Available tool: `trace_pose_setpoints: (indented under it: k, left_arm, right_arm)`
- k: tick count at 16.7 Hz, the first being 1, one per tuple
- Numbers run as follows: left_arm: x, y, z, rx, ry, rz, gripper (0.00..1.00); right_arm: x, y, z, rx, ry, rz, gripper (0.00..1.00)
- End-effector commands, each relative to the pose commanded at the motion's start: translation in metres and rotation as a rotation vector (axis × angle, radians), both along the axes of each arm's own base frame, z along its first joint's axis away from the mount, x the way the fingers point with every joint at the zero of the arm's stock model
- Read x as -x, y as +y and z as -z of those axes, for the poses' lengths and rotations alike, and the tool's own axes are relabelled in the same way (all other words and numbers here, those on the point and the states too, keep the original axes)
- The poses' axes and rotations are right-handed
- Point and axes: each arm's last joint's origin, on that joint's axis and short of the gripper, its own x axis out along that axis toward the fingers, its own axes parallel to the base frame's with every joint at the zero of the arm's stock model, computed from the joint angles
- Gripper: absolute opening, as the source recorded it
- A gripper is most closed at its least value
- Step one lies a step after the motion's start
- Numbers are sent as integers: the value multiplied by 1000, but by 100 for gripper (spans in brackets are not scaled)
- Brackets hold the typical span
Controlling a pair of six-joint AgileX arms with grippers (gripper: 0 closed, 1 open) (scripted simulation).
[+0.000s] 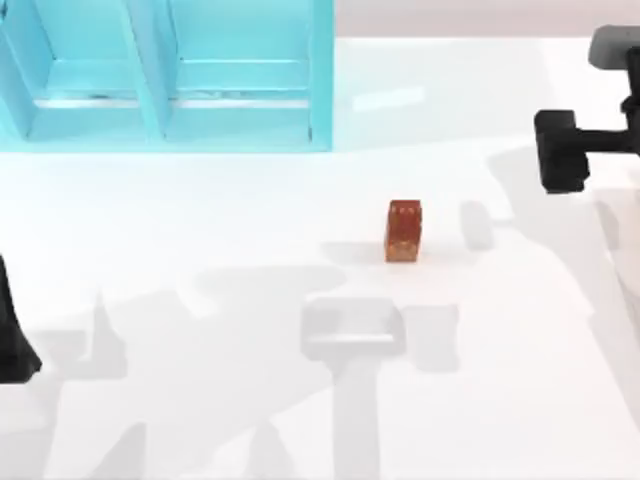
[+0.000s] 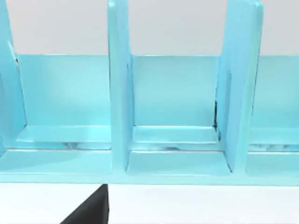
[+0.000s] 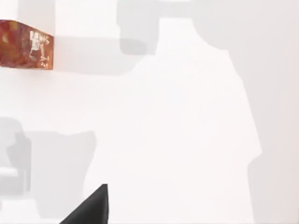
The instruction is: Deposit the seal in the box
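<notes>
The white bench [image 1: 200,400] spans the top view, crossed by grey arm shadows. The box [image 1: 320,90], light blue with thick walls, sits in the upper left of that view, running off the top edge; two dividers split it into compartments open toward the viewer. In the left wrist view the box [image 2: 119,93] stands close ahead, its dividers upright and its floor bare.

The right arm enters at the upper right of the top view, its pincer [image 1: 560,150] dark and hanging above the bench, well apart from the seal; whether it is open or closed I cannot tell. The left arm [image 1: 12,335] is a dark shape at the left edge, lower down, parked.

The seal [image 1: 404,230], a small reddish-brown block, stands upright on the bench just right of centre, outside the box and below its right corner. In the right wrist view the seal [image 3: 28,44] lies at the upper left edge, untouched.
</notes>
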Motion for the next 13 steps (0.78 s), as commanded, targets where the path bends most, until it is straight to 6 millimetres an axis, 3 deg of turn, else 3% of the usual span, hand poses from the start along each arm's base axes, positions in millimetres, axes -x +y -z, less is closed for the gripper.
trace_pose_setpoints:
  k: [3, 6, 9, 13]
  left_arm:
    - [0, 0, 0, 0, 0, 0, 100]
    - [0, 0, 0, 0, 0, 0, 100]
    - [0, 0, 0, 0, 0, 0, 100]
    - [0, 0, 0, 0, 0, 0, 100]
  right_arm:
    - [-46, 40, 24, 57, 224, 2, 100]
    - [-79, 79, 44, 103, 351, 12, 100]
    - [-99, 114, 52, 118, 381, 22, 100]
    - [-109, 146, 51, 103, 353, 32, 100]
